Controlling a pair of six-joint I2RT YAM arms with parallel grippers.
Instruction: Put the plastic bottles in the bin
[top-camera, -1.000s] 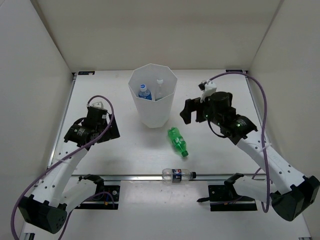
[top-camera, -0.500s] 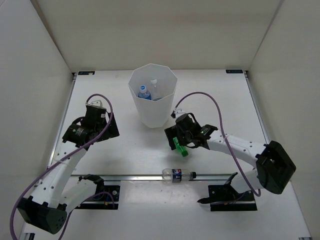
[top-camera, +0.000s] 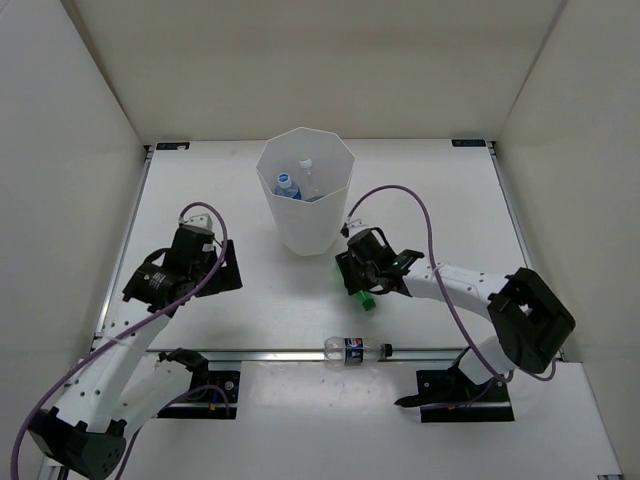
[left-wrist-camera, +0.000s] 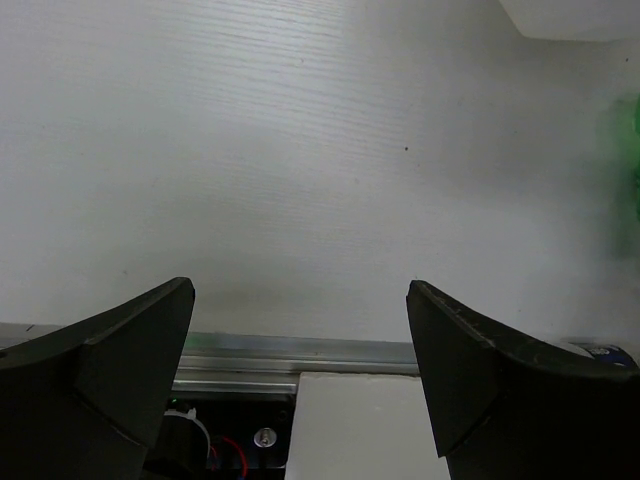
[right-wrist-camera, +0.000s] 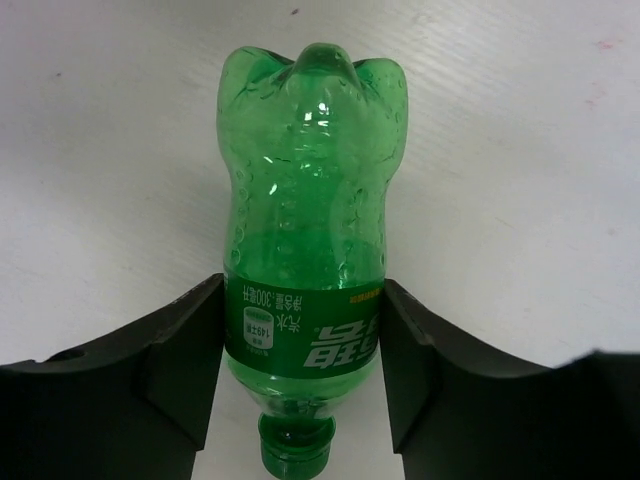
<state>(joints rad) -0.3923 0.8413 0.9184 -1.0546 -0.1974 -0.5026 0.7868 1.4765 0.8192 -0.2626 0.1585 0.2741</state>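
The all-green bottle (right-wrist-camera: 305, 190) lies on its side on the table, cap towards the camera. My right gripper (right-wrist-camera: 302, 292) is shut on its labelled waist, a finger pressed against each side. From above, only the bottle's cap end (top-camera: 366, 300) shows below the right gripper (top-camera: 362, 282). The white faceted bin (top-camera: 305, 235) stands just behind it and holds a blue-labelled bottle (top-camera: 288, 186) and another clear bottle (top-camera: 308, 178). A clear bottle with a dark blue-red label (top-camera: 355, 349) lies at the near edge. My left gripper (left-wrist-camera: 300, 300) is open and holds nothing; from above it (top-camera: 218, 266) hangs left of the bin.
A metal rail (top-camera: 250, 352) runs along the table's near edge, with both arm bases (top-camera: 455, 390) below it. White walls close in the table on the left, back and right. The right arm's purple cable (top-camera: 420, 205) loops above the table.
The right arm came down from beside the bin to the green bottle, and its jaws closed on it. The left arm shifted slightly towards the near edge.
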